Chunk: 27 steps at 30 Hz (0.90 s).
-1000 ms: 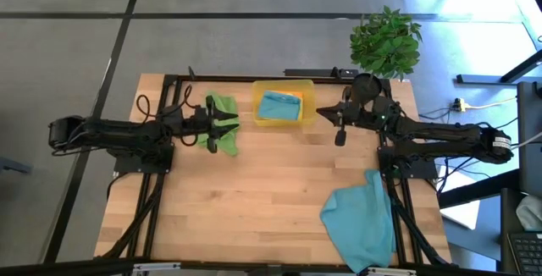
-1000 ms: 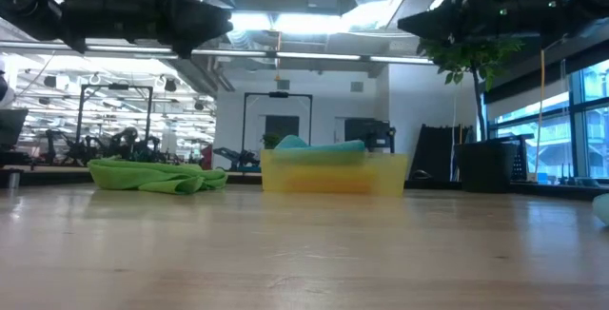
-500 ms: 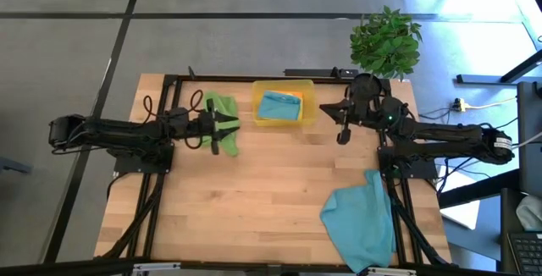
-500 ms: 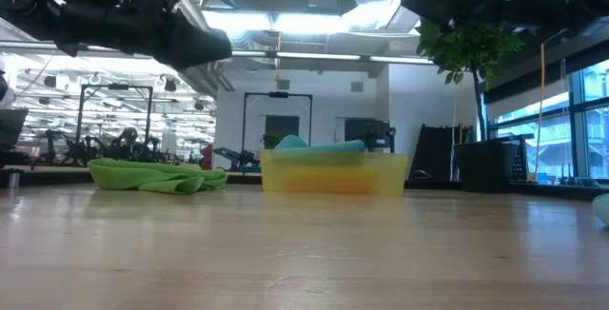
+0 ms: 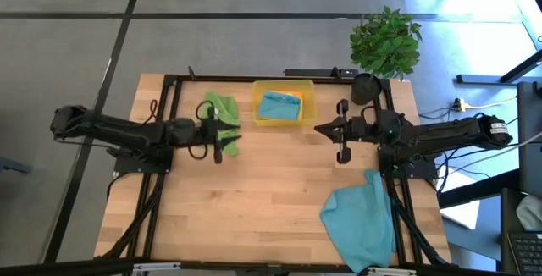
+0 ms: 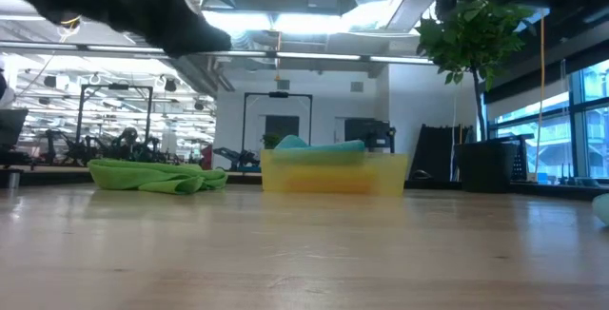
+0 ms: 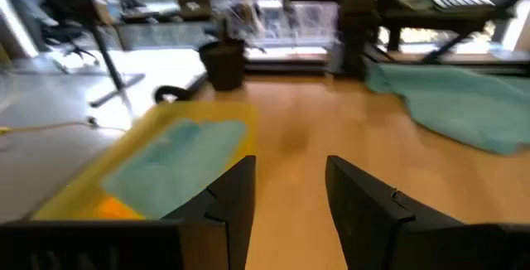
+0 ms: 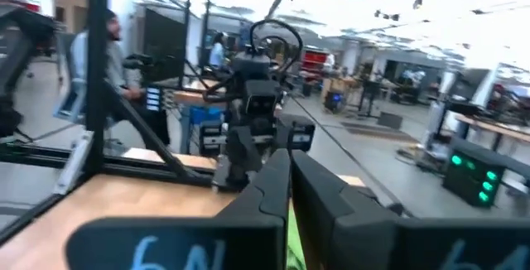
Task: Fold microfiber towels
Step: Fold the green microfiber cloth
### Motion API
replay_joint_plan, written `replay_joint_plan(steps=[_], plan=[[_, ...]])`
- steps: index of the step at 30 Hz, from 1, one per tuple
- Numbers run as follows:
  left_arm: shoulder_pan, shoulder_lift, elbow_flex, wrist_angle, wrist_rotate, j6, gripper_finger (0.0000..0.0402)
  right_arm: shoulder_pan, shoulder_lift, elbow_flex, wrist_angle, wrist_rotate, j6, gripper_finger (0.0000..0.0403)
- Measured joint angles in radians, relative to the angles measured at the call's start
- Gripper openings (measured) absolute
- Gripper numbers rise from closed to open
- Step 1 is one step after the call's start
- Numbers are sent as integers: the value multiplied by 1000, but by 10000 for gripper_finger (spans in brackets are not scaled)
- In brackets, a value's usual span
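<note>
On the wooden table (image 5: 254, 191), near its far edge, a rumpled green microfiber towel (image 5: 225, 115) lay flat, just beside the translucent yellow plastic tray (image 5: 284, 104). From the low view the green towel (image 6: 157, 176) sat in a low heap next to the tray (image 6: 333, 175). Inside the tray a folded teal-blue microfiber towel (image 5: 279, 107) lay on top, with an edge of an orange microfiber towel (image 5: 295, 96) showing beneath it; the left wrist view showed the same teal-blue towel (image 7: 178, 158) and an orange corner (image 7: 116, 209) in the tray (image 7: 70, 195). A second teal-blue microfiber towel (image 5: 362, 218) lay spread and wrinkled at the table's near right corner, well apart from the other cloths, and appeared again in the left wrist view (image 7: 464, 104).

Above the near edge of the green towel hung the left gripper (image 5: 217, 138), its 2 fingers (image 7: 234, 200) standing apart with nothing between them. The right gripper (image 5: 341, 130) hung over bare wood between the tray and the spread teal-blue towel, its 2 fingers (image 8: 277, 179) pressed together and holding nothing. Both grippers were clear of the tabletop.

Beyond the table's far right corner stood a leafy green potted plant (image 5: 385, 43). In the right wrist view a seated person (image 8: 87, 55) showed in the room behind the left arm.
</note>
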Motion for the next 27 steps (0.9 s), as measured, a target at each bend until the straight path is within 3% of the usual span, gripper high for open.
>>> replay_joint_plan(steps=[5,9,12,17,24,27], plan=[[-168,0,49,-83,-55,-34,137,43,1,30,-68,0,-64,17],[-234,0,50,-84,-133,-28,137,49,4,50,-141,0,-69,17],[-240,0,50,-105,-190,-36,137,49,4,63,-170,17,-73,17],[-215,0,50,-194,-200,-62,137,49,4,67,-165,79,-74,17],[-185,0,50,-226,-203,-128,137,49,19,68,-171,80,-18,17],[-158,24,75,-390,-289,-250,137,49,41,68,-175,80,32,17]])
